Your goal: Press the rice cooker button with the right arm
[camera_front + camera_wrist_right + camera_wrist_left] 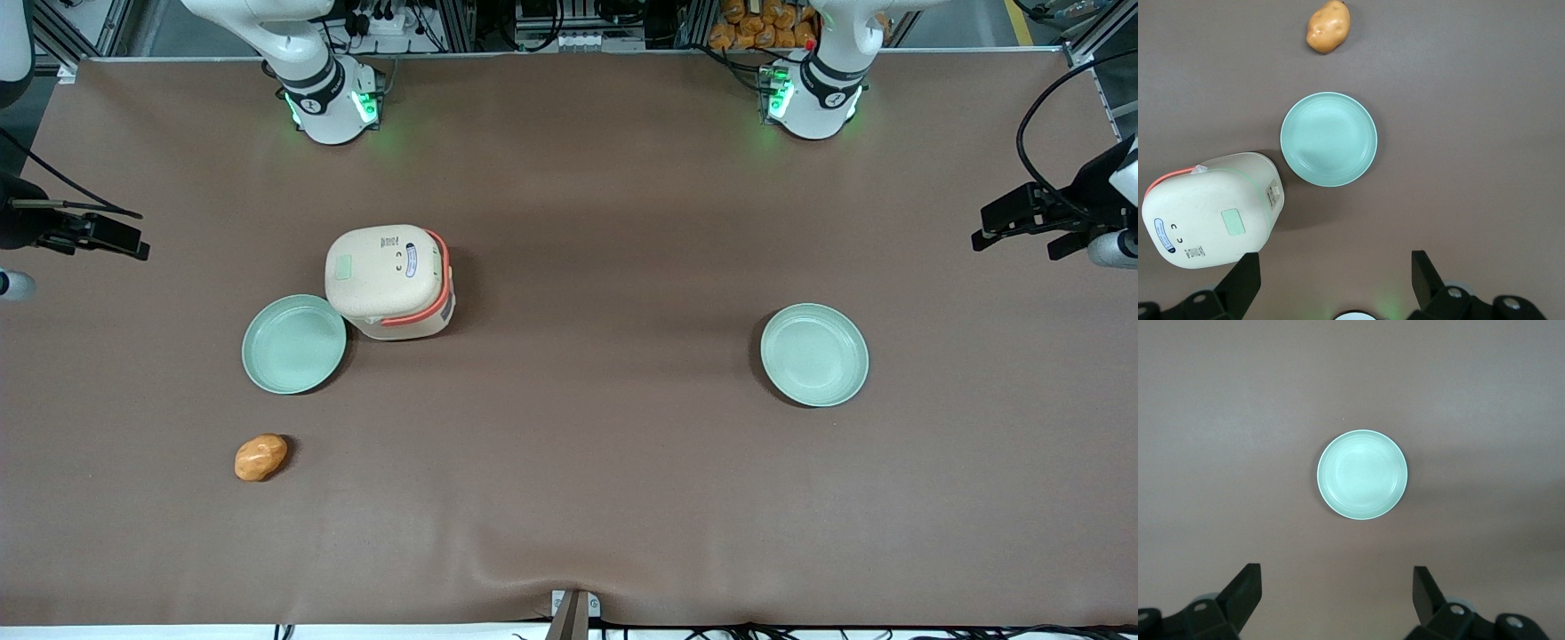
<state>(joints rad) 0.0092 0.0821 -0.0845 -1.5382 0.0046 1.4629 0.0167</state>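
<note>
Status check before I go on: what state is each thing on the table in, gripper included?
rice cooker: upright, lid shut.
button: on the lid, nothing touching it.
plate beside the cooker: empty, right side up.
plate toward the parked arm's end: empty, right side up.
potato: lying loose on the table, nearer the front camera than the plates.
gripper: open, holding nothing, high above the table, apart from the cooker.
</note>
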